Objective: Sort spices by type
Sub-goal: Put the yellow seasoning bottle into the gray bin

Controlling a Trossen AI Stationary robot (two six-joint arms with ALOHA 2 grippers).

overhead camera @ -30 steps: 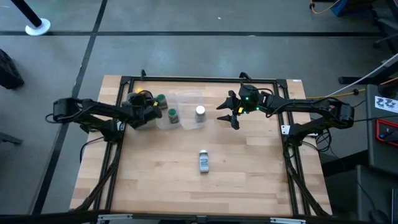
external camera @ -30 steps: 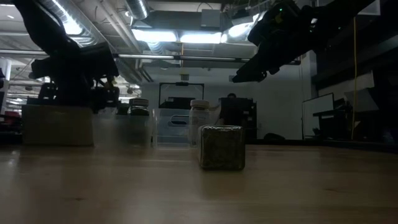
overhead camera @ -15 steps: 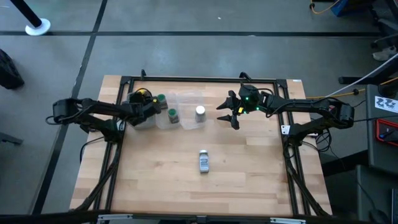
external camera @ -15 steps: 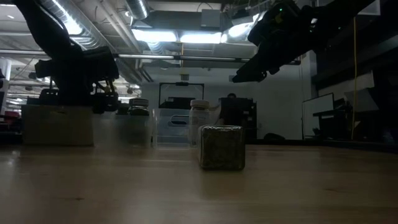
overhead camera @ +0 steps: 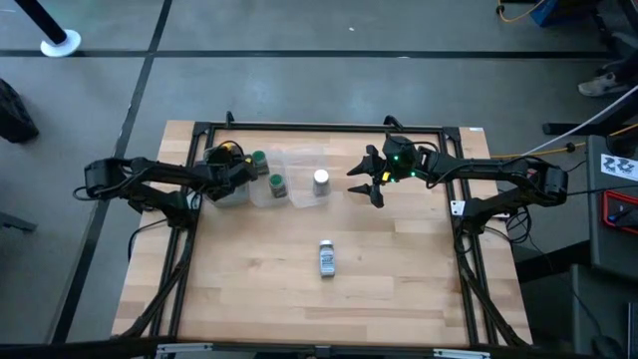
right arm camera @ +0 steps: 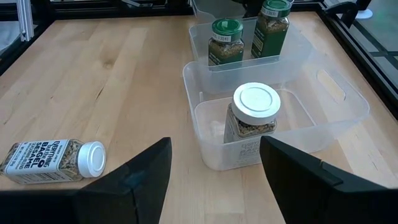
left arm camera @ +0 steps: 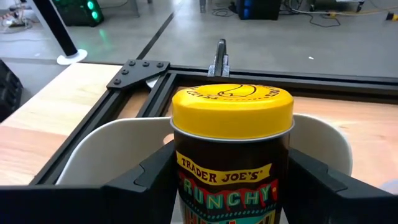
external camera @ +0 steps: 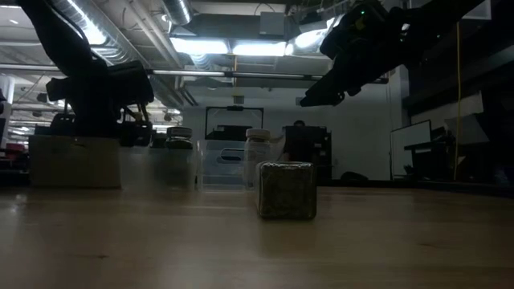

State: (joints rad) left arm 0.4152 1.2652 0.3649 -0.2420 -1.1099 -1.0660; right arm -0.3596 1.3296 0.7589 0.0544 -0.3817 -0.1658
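Your left gripper (left arm camera: 230, 186) is clamped on the yellow-lidded jar (left arm camera: 231, 146), a dark cylinder with a glossy domed cap, held upright over the far-left corner of the wooden table (overhead camera: 259, 289). Your right gripper (overhead camera: 365, 179) hangs above the table just right of the bins, its fingers spread wide. Two green-lidded jars (right arm camera: 227, 42) stand side by side in one clear, thin-walled plastic bin (right arm camera: 200, 25). A white-lidded jar (right arm camera: 252, 118) stands in the next bin (right arm camera: 345, 109). Another white-lidded jar (overhead camera: 326, 258) lies on its side on the bare wood, well apart from the bins.
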